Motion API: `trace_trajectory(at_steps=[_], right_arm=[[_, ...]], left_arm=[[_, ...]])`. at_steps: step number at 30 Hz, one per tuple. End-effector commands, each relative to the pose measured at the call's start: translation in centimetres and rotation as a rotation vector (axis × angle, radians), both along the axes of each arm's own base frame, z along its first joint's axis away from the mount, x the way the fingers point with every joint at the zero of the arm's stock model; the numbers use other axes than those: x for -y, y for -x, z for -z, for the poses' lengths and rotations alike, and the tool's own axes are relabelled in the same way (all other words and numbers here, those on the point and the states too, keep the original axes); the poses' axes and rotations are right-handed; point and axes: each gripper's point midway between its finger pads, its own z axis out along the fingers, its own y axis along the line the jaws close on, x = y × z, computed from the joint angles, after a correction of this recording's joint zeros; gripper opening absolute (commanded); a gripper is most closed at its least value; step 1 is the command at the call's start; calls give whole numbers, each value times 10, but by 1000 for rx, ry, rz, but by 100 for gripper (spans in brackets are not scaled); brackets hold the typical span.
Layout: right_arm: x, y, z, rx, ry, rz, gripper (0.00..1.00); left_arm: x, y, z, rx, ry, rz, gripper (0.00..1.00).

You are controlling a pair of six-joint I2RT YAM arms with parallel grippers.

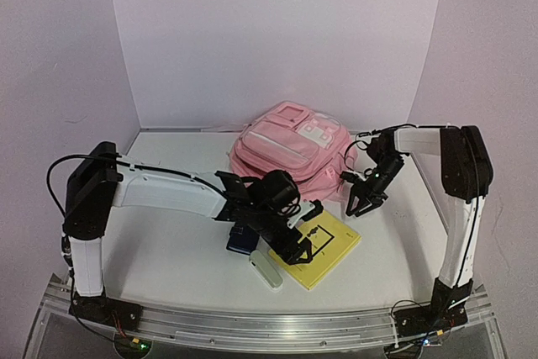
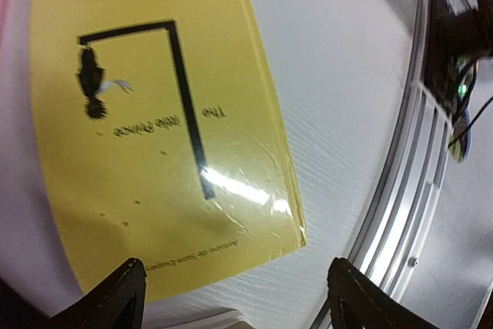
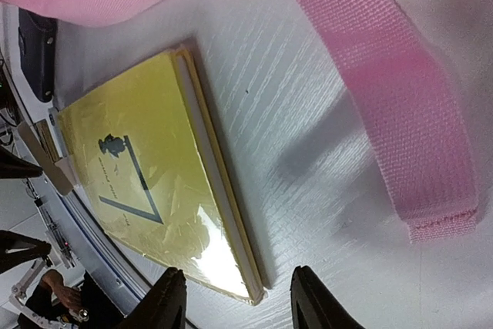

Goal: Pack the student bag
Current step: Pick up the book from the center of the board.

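1. The step in hand looked like picking up the yellow book (image 2: 154, 152), a copy of "The Little Prince", which lay flat toward the near edge of the table (image 1: 168, 258), right of its middle.
2. The cover looked glossy and the book lay flush on the table, so a straight pinch from above would likely have slipped. A better grip would have taken one long edge, with one finger on the cover and the other worked under the board.
3. The approach needed to keep the fingers off the dark blue pouch (image 1: 239, 241) and the pale oblong item (image 1: 267, 271), both just left of the book.
4. The student bag (image 1: 290, 153) lay at the back of the table, close to the rear wall and a little right of centre. I could not tell whether any pocket was unzipped; that needed checking before the book was carried over.
5. A loose pink strap (image 3: 385, 90) hung by the bag's right side, and could have snagged a finger or the book on the way.
6. The left gripper (image 2: 235, 267) hung over the book's near end with its jaws spread wide, one finger to each side. It held nothing, and it was not touching the cover.
7. The right gripper (image 3: 239, 271) hovered above the table by the bag's front right side, near the book's far corner, its jaws moderately apart and empty.
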Motion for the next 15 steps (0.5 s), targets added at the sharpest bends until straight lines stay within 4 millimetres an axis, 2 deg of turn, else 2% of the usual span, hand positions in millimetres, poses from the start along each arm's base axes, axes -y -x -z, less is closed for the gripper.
trace_trajectory(at_steps=[1,6,10,15], right_arm=[[0,4,-20,37,-6,-6,50],[2,5,-18,45,7,-1,53],[3,5,-16,44,6,1,54],[3,5,-14,46,12,0,54]], left_arm=[[3,35,11,18,-96,139,75],[-6,49,26,28,-204,161,61],[-19,58,40,43,-295,176,56],[-50,47,69,106,-458,163,52]])
